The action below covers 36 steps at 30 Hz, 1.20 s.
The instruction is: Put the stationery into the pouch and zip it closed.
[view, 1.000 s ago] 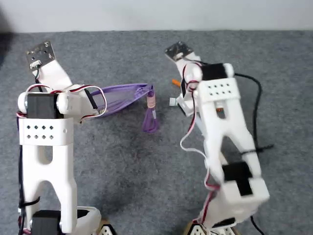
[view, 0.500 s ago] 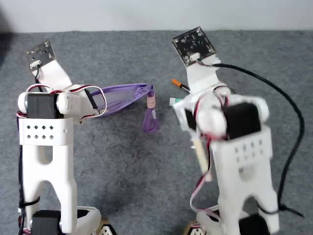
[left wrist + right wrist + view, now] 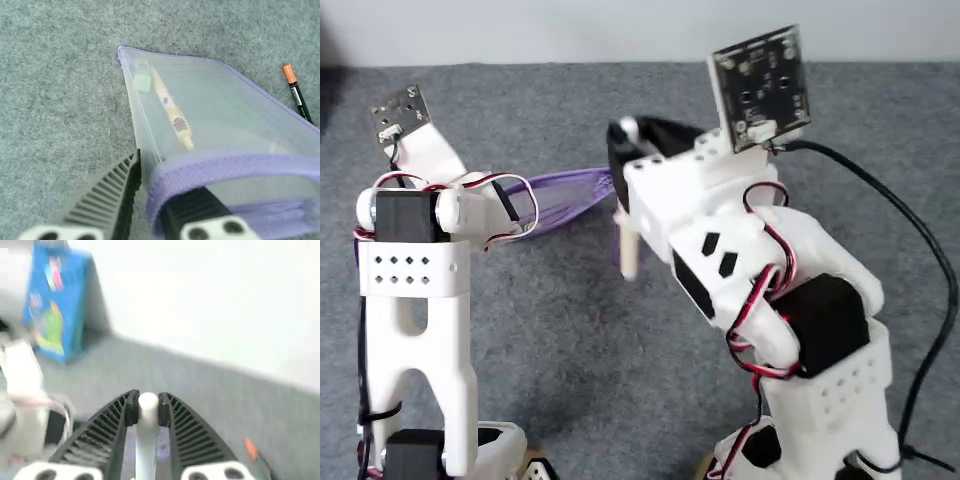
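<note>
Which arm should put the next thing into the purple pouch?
Right, most likely. The right gripper is pinching a white stick that hangs close beside the pouch. The left gripper is busy clamping the pouch's purple rim, so it has no free grip.

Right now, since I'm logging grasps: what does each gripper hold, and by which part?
The left gripper clamps the pouch by its purple-trimmed edge. The right gripper pinches a white stick near its top end.
</note>
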Each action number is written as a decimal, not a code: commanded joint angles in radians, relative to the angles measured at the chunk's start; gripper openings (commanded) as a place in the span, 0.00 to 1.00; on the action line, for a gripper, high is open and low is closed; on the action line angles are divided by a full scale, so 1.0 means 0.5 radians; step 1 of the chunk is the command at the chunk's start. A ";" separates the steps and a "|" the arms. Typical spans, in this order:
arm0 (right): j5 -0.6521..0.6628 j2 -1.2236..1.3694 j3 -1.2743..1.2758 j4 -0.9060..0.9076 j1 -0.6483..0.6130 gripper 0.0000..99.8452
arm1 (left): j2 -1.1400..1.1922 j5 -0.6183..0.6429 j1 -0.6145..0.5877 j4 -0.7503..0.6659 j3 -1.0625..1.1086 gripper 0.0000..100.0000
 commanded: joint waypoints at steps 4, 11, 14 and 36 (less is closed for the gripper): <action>-0.025 -0.048 0.209 -0.717 -0.038 0.01 | 0.006 0.028 -0.003 0.034 -0.057 0.01; 0.138 -0.057 0.611 -1.343 -0.149 0.01 | 0.006 0.028 -0.003 0.034 -0.057 0.01; 0.267 -0.057 0.786 -1.671 -0.189 0.01 | 0.006 0.028 -0.003 0.034 -0.057 0.01; 0.546 -0.152 1.323 -2.232 -0.400 0.01 | 0.009 0.028 -0.012 0.034 -0.041 0.01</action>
